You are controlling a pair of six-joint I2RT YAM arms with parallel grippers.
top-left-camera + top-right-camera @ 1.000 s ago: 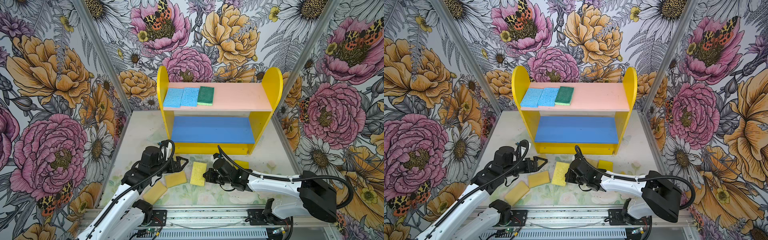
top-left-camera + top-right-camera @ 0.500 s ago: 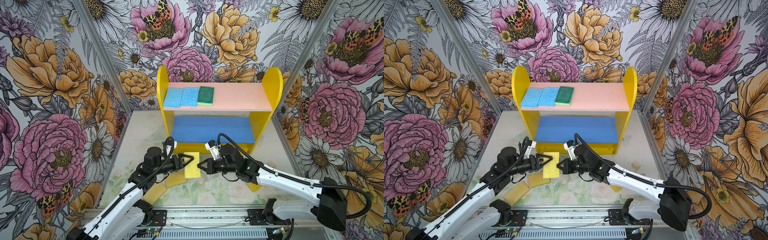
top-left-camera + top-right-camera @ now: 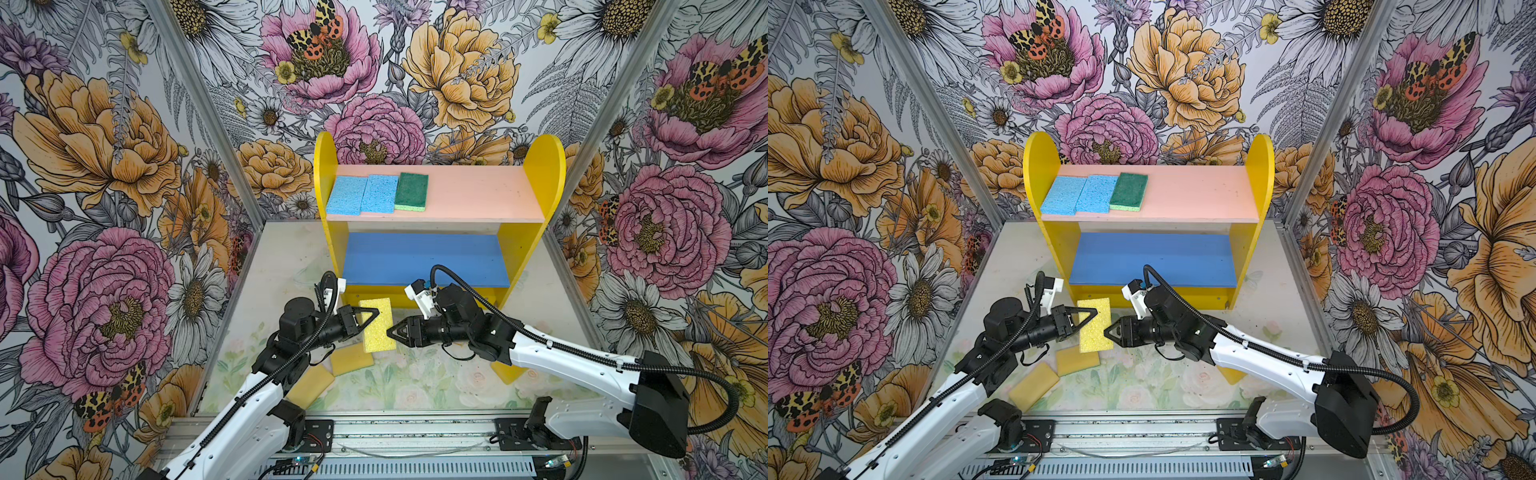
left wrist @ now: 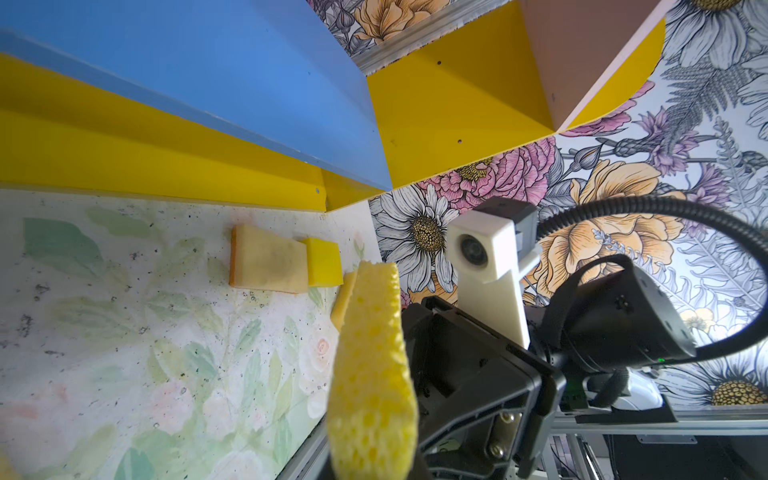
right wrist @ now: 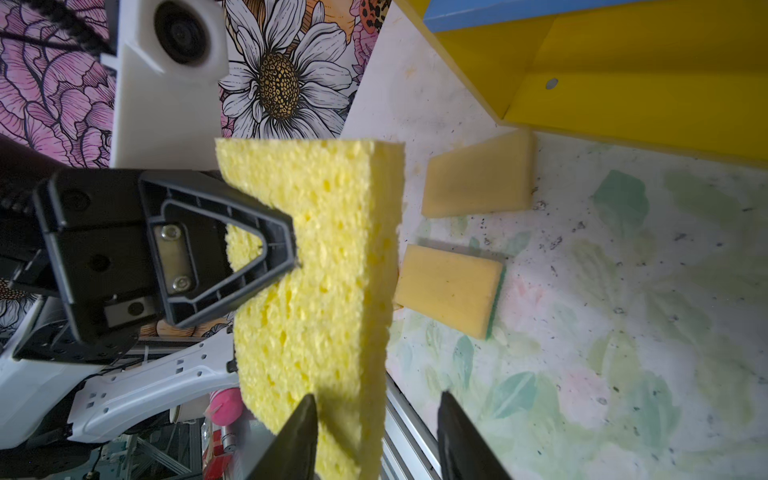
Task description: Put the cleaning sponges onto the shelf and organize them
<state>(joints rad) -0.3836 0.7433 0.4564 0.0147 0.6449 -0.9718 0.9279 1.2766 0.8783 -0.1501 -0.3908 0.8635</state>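
While the porous pale yellow sponge [image 3: 381, 336] hangs upright in mid-air before the shelf [image 3: 543, 166], entries as follows.

- Left gripper [image 3: 371, 316]: clamped on the sponge's edge nearest its own arm.
- Right gripper [image 3: 392, 332]: jaws apart, wider than the opposite edge lying between them.
- Pink upper board [image 3: 473, 195]: two light blue sponges [image 3: 347, 195] and the dark green sponge [image 3: 411, 191] in a row at its left end, with bare board to their right.
- Table [image 3: 415, 382]: tan sponges [image 3: 351, 359] below.
- Advice: draw the right arm straight back before the left lifts. Then lay the sponge flat just beside the green one, edges parallel.
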